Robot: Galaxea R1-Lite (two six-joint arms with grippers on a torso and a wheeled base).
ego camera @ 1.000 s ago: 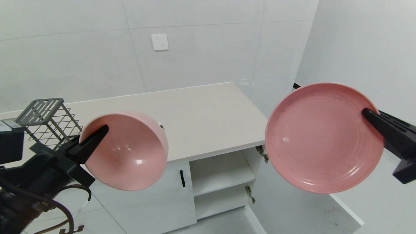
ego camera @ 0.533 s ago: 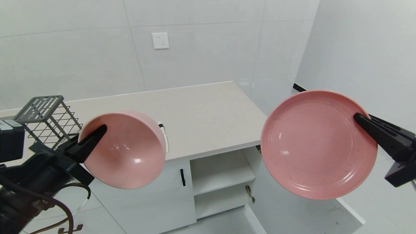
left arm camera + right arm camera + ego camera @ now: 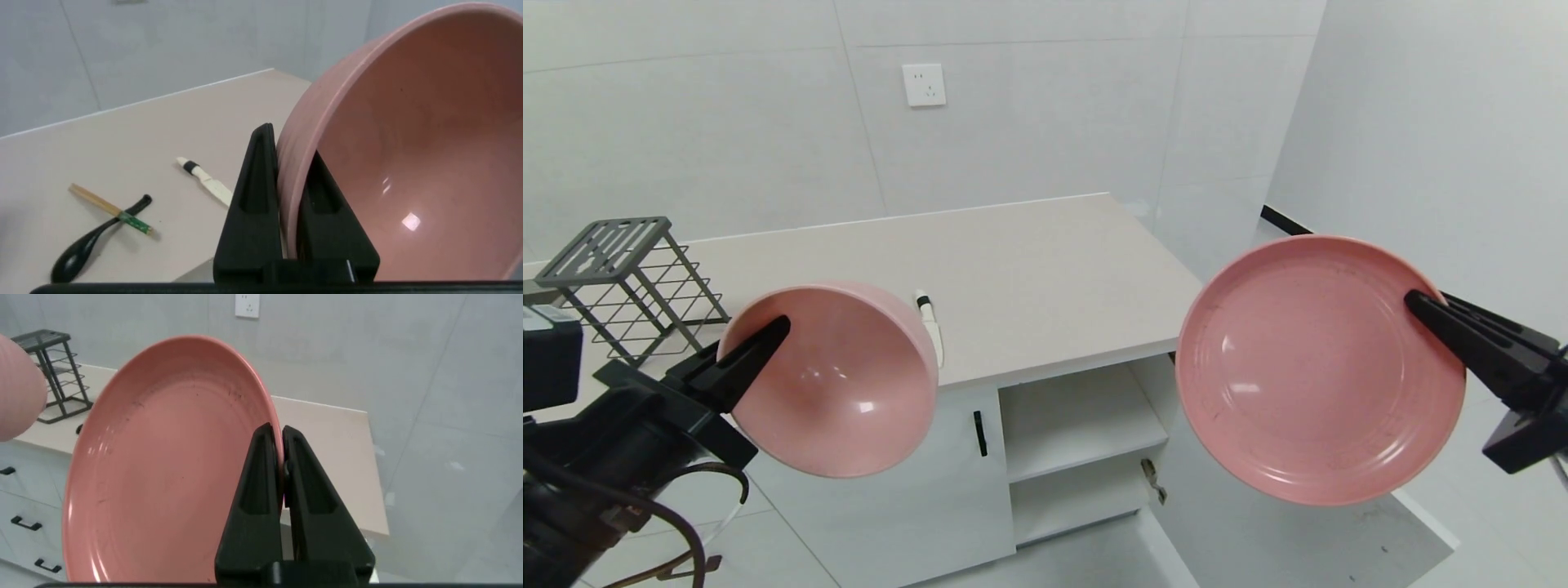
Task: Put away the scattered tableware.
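Note:
My left gripper (image 3: 768, 333) is shut on the rim of a pink bowl (image 3: 837, 384), held tilted in the air in front of the counter (image 3: 1045, 269); the left wrist view shows its fingers (image 3: 261, 171) pinching the bowl (image 3: 400, 155) wall. Out to the right of the counter, my right gripper (image 3: 1421, 304) is shut on the edge of a pink plate (image 3: 1315, 367) held nearly on edge, which the right wrist view shows as plate (image 3: 163, 465) and gripper (image 3: 278, 441). A black spoon (image 3: 86, 249), a chopstick (image 3: 110, 211) and a white utensil (image 3: 208, 181) lie on the counter.
Below the counter's right end a white cabinet stands with its door (image 3: 1307, 539) swung open, showing two shelves (image 3: 1078, 425). A closed door with a black handle (image 3: 978, 433) is beside it. A black wire rack (image 3: 621, 273) stands on the counter's left. Tiled walls close in behind and right.
The head view has shifted slightly, so the counter and wall sit higher in the picture. The plate has come down and a little left. The white utensil now shows past the bowl's rim.

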